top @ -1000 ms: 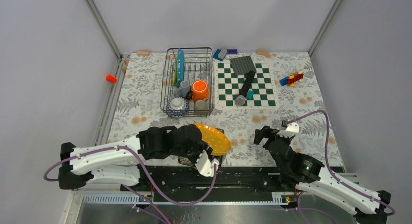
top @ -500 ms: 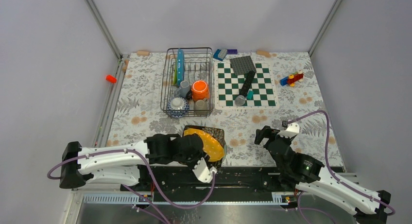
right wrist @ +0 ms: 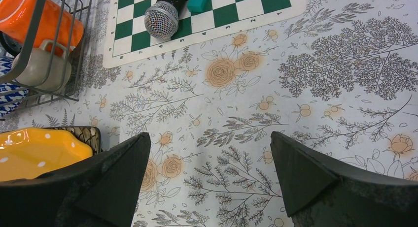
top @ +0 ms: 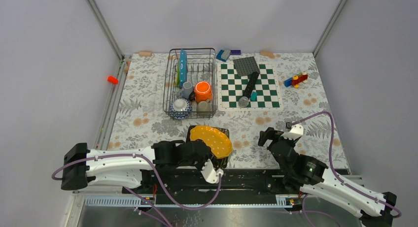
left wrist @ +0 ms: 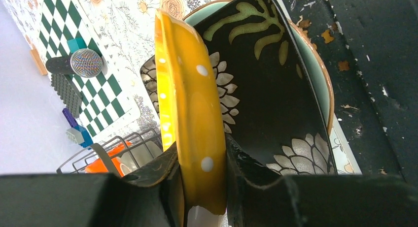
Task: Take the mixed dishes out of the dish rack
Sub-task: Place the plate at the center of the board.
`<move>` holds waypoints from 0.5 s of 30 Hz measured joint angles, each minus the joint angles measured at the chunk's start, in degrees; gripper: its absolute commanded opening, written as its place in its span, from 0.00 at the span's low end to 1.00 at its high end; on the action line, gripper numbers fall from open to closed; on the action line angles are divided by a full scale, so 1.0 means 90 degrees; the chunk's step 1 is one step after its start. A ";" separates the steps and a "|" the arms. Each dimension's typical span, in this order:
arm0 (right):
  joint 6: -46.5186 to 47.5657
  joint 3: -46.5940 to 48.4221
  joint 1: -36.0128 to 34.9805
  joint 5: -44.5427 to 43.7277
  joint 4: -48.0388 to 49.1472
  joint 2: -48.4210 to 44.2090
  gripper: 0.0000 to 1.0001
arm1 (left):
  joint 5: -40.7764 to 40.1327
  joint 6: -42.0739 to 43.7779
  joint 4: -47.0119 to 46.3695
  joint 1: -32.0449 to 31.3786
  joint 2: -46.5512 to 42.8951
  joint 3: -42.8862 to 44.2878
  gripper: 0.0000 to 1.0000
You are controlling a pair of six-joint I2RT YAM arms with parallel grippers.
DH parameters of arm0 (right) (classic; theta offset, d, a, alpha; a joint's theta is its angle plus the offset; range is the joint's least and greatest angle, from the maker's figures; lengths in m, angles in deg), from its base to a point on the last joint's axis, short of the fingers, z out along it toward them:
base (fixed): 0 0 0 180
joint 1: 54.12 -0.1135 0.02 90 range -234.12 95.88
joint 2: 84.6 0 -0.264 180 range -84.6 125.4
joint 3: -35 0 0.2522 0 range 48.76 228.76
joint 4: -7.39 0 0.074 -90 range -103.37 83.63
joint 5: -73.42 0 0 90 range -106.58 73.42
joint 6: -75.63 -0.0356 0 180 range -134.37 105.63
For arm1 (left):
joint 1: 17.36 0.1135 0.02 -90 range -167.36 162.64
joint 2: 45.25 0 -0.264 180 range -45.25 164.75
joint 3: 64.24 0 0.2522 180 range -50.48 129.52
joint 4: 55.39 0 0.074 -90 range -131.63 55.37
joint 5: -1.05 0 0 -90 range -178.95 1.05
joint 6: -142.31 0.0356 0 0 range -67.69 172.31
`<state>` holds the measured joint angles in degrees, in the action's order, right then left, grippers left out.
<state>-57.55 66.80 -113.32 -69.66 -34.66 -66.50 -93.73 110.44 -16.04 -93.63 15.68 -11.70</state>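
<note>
While the left arm lies stretched low along the near edge of the desk [top: 148, 113], its left pincer [left wrist: 202, 163] is clamped on the rim of the orange white-dotted plate [top: 212, 141].

I see that plate on the near side of the dish rack [top: 165, 89], apart from it, over a dark patterned plate [left wrist: 266, 89] with pale leaf and flower marks. I cannot tell whether the two touch. It is glossy orange with scattered white dots, one finger on each face. My right arm sits folded nearer than the rack and to its right, the right pincer [right wrist: 212, 173] spread wide and holding nothing. In the rack are a blue plate [top: 183, 67] on edge, an orange mug [top: 202, 90] and a patterned bowl [top: 180, 108].
</note>
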 measured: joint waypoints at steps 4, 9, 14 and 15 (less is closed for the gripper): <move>-0.0036 0.0000 0.0000 0.0012 0.0000 0.0002 0.99 | 0.0180 -0.0121 0.0063 -0.0002 0.0058 -0.0022 0.41; -0.0155 0.0017 0.0000 0.0046 -0.0131 0.0185 0.99 | 0.0517 -0.0202 0.0330 -0.0017 0.0097 -0.0214 0.42; -0.0262 0.0107 0.0000 0.0080 -0.0335 0.0410 0.99 | 0.0690 -0.0301 0.0330 -0.0015 0.0097 -0.0236 0.41; -0.0270 0.0119 0.0000 0.0080 -0.0357 0.0427 0.99 | 0.0704 -0.0311 0.0323 -0.0015 0.0095 -0.0243 0.41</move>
<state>-59.98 67.87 -113.32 -68.93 -37.88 -62.65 -87.39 107.64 -13.14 -93.77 16.53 -13.88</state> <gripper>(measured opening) 0.988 0.421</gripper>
